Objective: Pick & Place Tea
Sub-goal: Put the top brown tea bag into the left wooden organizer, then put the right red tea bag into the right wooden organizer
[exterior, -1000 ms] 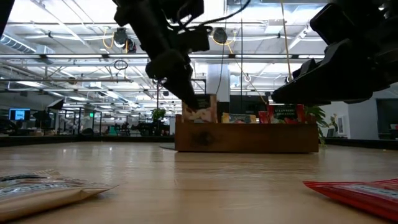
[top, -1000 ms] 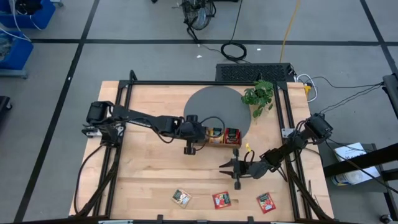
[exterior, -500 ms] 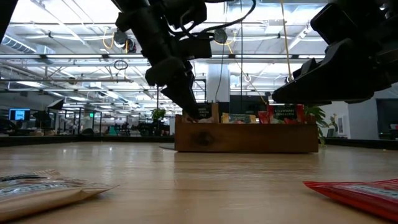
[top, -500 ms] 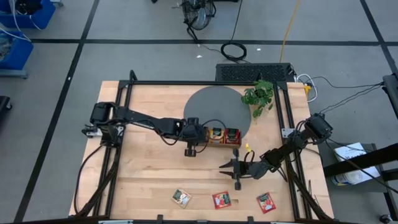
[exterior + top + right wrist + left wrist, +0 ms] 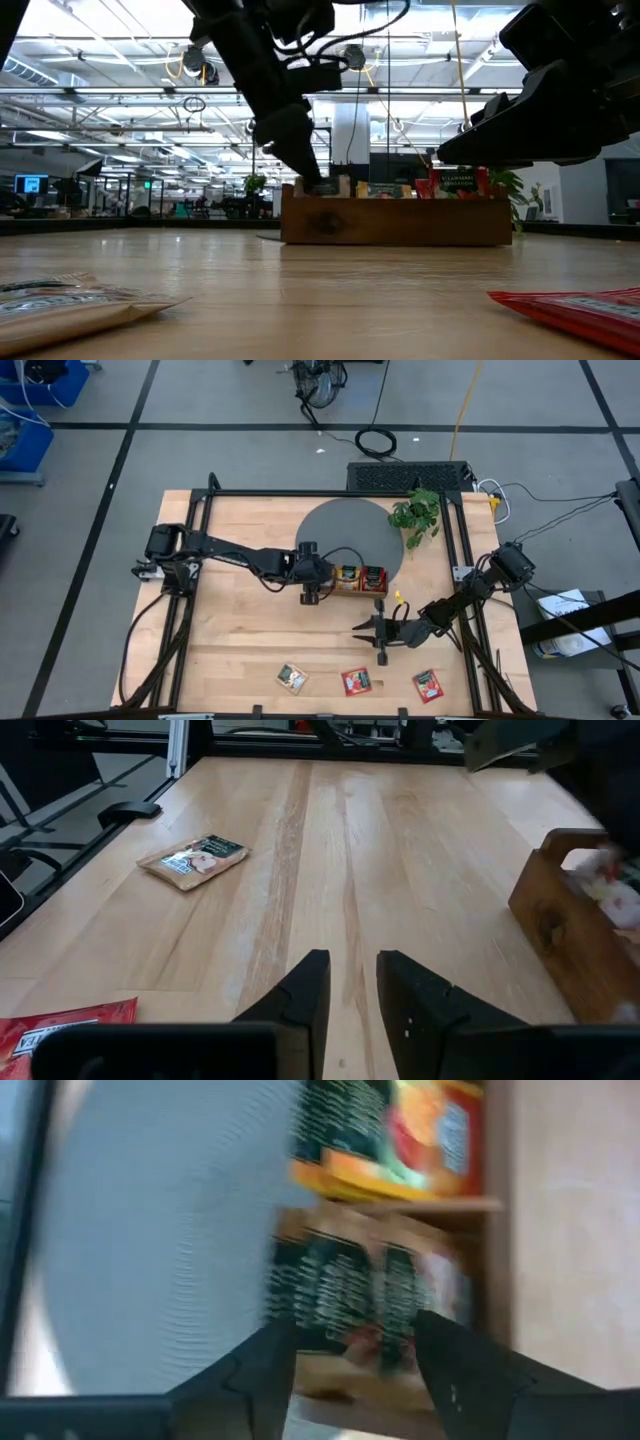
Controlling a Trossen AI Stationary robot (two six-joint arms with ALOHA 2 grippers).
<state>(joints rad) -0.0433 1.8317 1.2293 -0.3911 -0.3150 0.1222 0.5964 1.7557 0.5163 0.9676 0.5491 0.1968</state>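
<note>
A wooden tray stands mid-table on a grey round mat's edge. My left gripper slants down over its left slot, open. A beige-green tea sachet stands in that slot, beyond and between the spread fingers. The middle slot holds orange-yellow sachets and the right slot holds red ones. My right gripper hovers nearer the front edge, pointing left, open on nothing. Three more sachets lie flat near the front edge: a beige-green one and two red ones.
The grey round mat lies behind the tray, with a small green plant at its right. Black frame rails run along the table's sides. Bare wood spreads between the tray and the front sachets.
My left gripper has tipped down toward the tray's left slot. The beige-green sachet, which stood above the tray's rim in the low view, has sunk into that slot. My right arm has kept still.
</note>
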